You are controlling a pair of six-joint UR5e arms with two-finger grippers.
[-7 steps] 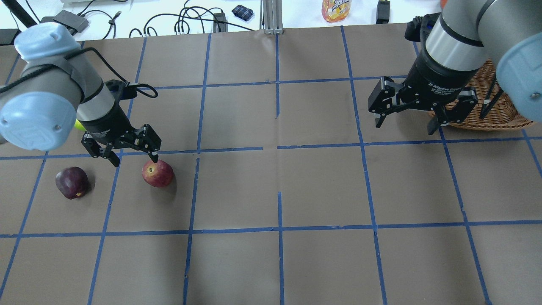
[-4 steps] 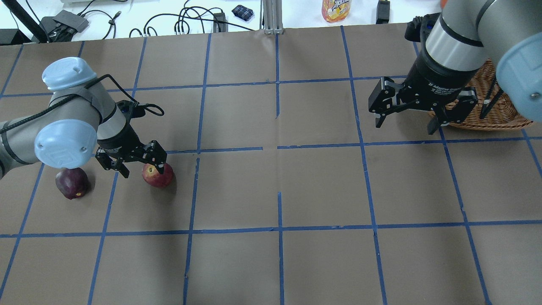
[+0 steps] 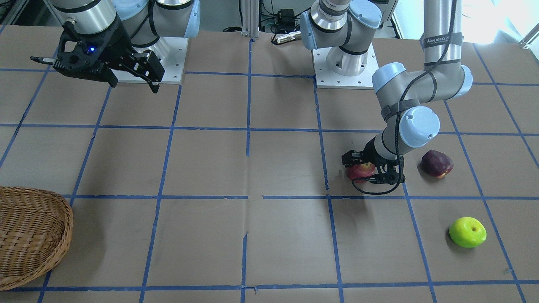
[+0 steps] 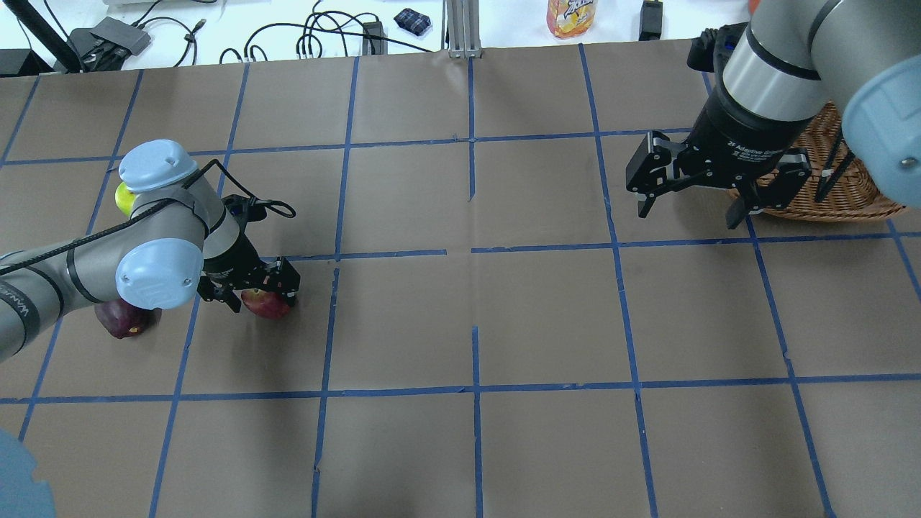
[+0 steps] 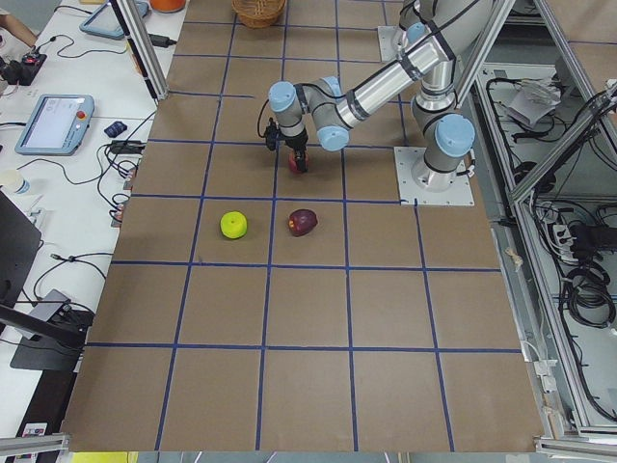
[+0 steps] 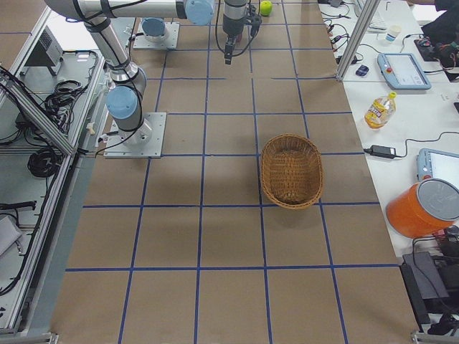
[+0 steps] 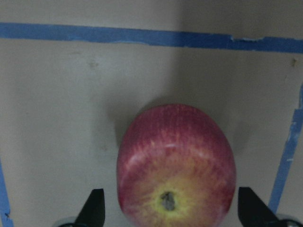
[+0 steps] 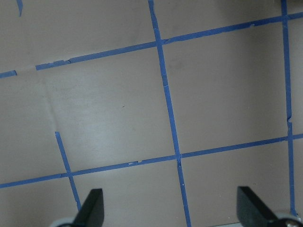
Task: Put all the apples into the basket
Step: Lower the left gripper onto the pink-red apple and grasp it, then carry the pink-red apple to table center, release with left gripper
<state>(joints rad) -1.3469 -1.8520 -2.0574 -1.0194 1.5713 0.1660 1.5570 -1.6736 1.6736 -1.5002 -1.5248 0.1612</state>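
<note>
The red apple [image 7: 176,165] with a yellowish top sits on the brown table. My left gripper [image 4: 252,291] is open and low over it, with one finger on each side and gaps to the apple's skin. The apple also shows in the front view [image 3: 361,170] and the overhead view [image 4: 266,306]. The dark purple apple [image 4: 119,321] lies beside the left arm, partly hidden by it. The green apple [image 3: 467,232] lies farther out. The wicker basket [image 4: 842,194] stands at the far right and looks empty in the right side view [image 6: 290,170]. My right gripper [image 4: 687,212] is open and empty, raised beside the basket.
Blue tape lines divide the table into squares. Beyond the far edge, a bench holds cables, an orange drink bottle [image 4: 572,16] and tablets. An orange bucket [image 6: 423,208] stands off the table past the basket. The arm bases [image 3: 343,63] are bolted on the robot's side.
My left arm has swung down and toward the red apple. Its open gripper now straddles the apple instead of hovering beside it. The green apple has come into view. The right arm has not moved.
</note>
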